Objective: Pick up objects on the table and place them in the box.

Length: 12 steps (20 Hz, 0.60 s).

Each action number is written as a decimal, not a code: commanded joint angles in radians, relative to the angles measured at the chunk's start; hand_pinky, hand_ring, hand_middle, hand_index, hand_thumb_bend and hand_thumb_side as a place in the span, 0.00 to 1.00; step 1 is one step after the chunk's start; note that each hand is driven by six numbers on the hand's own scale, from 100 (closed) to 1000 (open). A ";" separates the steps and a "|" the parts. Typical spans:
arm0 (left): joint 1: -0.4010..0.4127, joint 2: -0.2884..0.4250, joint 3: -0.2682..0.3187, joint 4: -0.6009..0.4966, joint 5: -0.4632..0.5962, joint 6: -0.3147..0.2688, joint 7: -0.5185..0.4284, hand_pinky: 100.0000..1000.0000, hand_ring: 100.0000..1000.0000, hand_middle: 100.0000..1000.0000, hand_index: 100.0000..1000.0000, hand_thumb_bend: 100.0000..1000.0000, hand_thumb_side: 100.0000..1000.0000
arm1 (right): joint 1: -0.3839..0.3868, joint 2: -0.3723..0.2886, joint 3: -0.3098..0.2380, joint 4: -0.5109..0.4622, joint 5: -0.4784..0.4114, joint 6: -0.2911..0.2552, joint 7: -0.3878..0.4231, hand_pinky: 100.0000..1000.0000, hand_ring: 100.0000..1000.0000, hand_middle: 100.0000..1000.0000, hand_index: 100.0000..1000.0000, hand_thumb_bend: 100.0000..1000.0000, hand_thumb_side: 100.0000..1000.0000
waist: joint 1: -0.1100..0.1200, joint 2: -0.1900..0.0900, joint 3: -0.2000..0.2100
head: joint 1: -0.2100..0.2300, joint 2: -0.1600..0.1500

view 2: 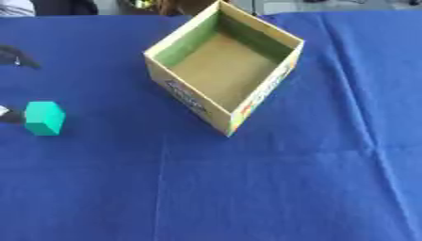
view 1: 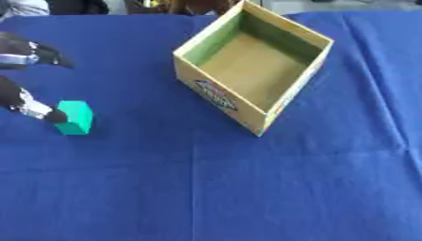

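Now reaching: the left hand (view 1: 25, 101) spreads open fingers above the green block (view 1: 76, 117), holding nothing (box (view 1: 221, 101) empty); closing round it comes next.

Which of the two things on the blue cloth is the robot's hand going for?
The small green block: the left hand is coming down towards it. The cardboard box sits apart to the right, open and empty.
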 commanded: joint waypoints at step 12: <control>-0.011 -0.017 -0.054 0.086 -0.006 -0.024 -0.010 0.82 0.84 0.88 1.00 0.69 0.79 | -0.006 -0.014 -0.003 -0.014 -0.006 0.000 0.008 0.74 0.75 0.53 0.65 0.00 0.86 | -0.001 -0.008 -0.004 | 0.010 -0.016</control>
